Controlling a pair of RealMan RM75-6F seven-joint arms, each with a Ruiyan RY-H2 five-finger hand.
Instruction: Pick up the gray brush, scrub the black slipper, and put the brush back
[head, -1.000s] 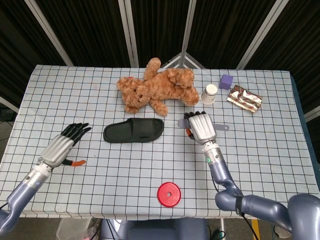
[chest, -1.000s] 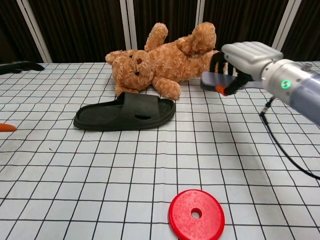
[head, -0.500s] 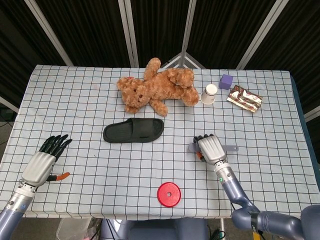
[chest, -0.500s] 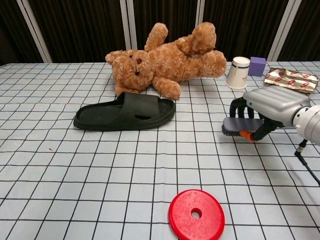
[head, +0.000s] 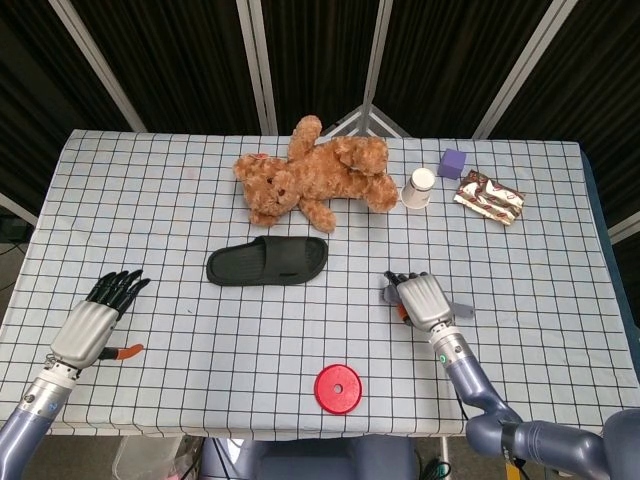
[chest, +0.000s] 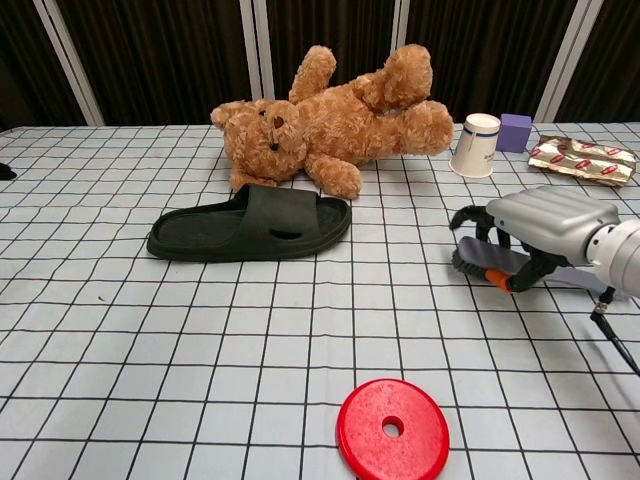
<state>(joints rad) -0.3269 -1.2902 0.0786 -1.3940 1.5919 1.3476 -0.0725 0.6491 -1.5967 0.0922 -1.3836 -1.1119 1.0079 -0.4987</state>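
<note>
A: Where's the gray brush (chest: 480, 266)?
B: On the bench (head: 200, 330), right of the black slipper (head: 267, 262) and well apart from it, under the right hand (head: 424, 300). The dark fingers (chest: 470, 215) curl over its bristle end; whether they grip it or only rest on it, I cannot tell.
A: Which way does it lie?
B: Long axis roughly left to right, bristles toward the slipper, handle poking out rightward.
A: And the slipper?
B: Flat, lengthwise left to right, just in front of the teddy bear (head: 315, 175).
A: The left hand (head: 92, 320)?
B: Near the bench's left front edge, holding nothing, fingers straight and slightly apart.
</note>
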